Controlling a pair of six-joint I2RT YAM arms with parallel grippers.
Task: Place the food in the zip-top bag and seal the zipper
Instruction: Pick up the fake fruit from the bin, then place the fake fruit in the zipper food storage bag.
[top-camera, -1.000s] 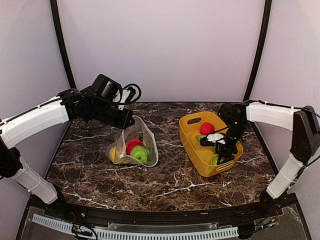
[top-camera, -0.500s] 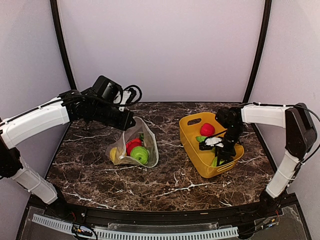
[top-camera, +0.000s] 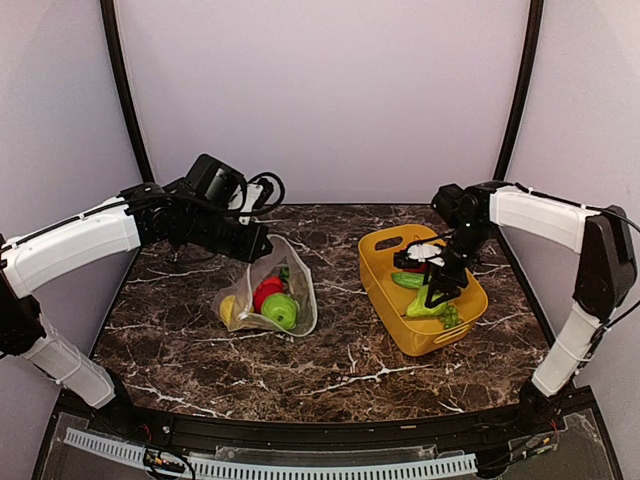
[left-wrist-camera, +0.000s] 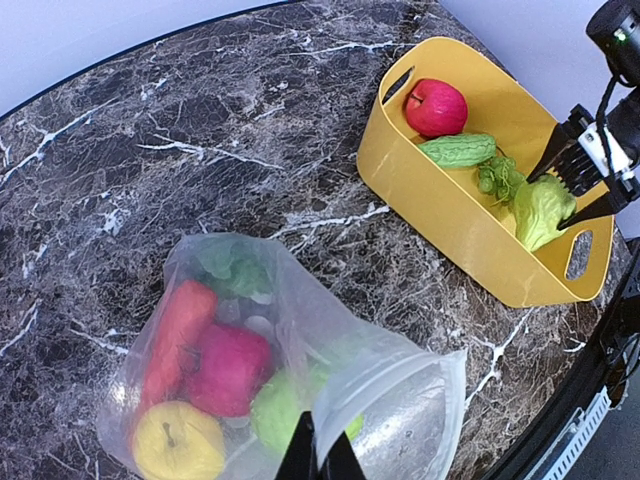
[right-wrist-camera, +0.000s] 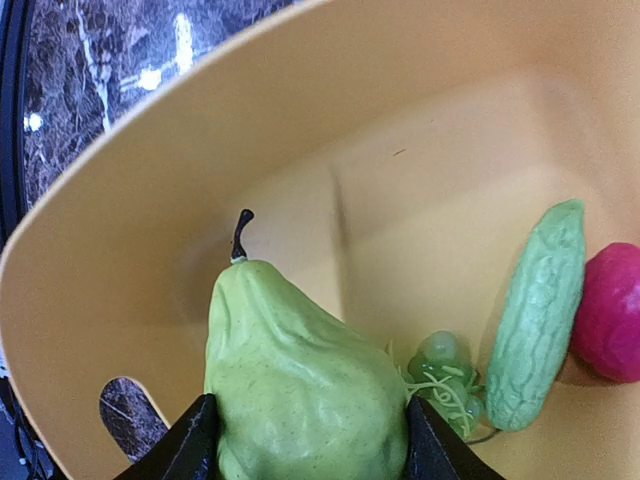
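- Just now the right pincer (right-wrist-camera: 310, 445) has narrowed and risen inside the yellow basket (top-camera: 400, 318); its fingers press both sides of a green pear (right-wrist-camera: 300, 370), which looks lifted off the floor.
- That probably means the next piece is ready to carry across to the bag (left-wrist-camera: 380, 390).
- The left pincer (left-wrist-camera: 322, 455) is unchanged, clamped tight on the bag's rim and holding the mouth up and open; nothing is sealed yet.
- The bag lies on the table (top-camera: 340, 370), well apart from the basket.
- Count in the bag, as far as the plastic allows: five pieces, one yellow, two red, two green.
- Count in the basket: four, namely the pear, a red apple (left-wrist-camera: 436, 106), a cucumber (left-wrist-camera: 457, 150) and grapes (left-wrist-camera: 499, 178).
- One bag, one basket.
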